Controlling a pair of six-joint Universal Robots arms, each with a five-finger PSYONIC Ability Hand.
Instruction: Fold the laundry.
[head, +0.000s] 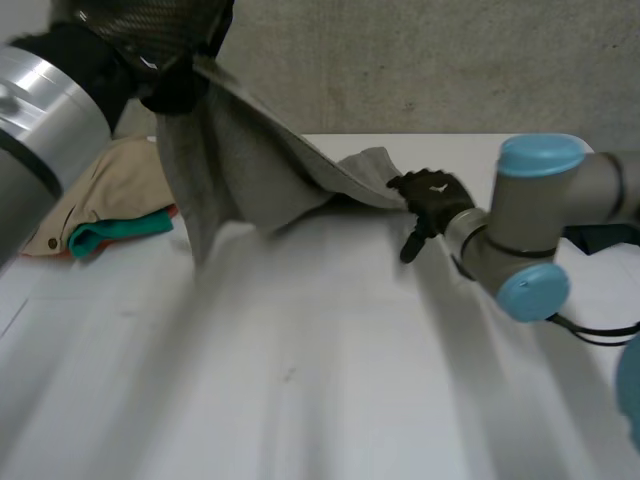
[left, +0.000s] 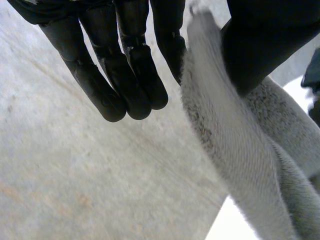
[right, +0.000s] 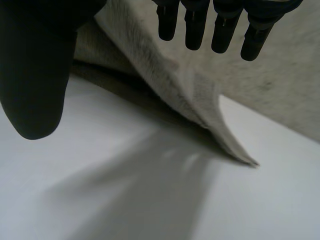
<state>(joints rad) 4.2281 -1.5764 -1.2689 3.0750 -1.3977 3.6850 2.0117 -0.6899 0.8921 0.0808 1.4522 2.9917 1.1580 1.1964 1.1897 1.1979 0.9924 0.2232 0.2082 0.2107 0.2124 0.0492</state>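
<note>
- A smooth white table (head: 300, 380) is standing in front of a rough, mottled grey wall (head: 450, 60) that looks like concrete.
- The left hand (head: 180, 85) is hanging high above the table, with a grey towel (head: 240, 170) dropping from it.
- In the left wrist view, the left hand's fingers (left: 125, 75) are pointing straight out. The thumb (left: 260, 45) is pressing a band of the towel (left: 225, 140) against the nearest finger, so this hand is pinching the cloth.
- The towel is looking soft and fuzzy there, with a fine woven rib running along the pinched band.
- From the left hand, the towel is sloping down in a broad sheet to the right hand (head: 435, 200), which is low over the table at the towel's far edge.
- In the right wrist view, the right hand's fingers (right: 220, 30) are pointing straight and standing well apart from the thumb (right: 35, 75). This hand is spread and gripping nothing.
- The towel (right: 165, 75) is running through the gap between that thumb and those fingers. One pointed corner is lying flat on the table (right: 150, 200) beyond the fingertips.
- Below the left hand, a crumpled beige cloth (head: 110, 185) is lying on the table, and a teal cloth (head: 120, 232) is poking out from under it.
</note>
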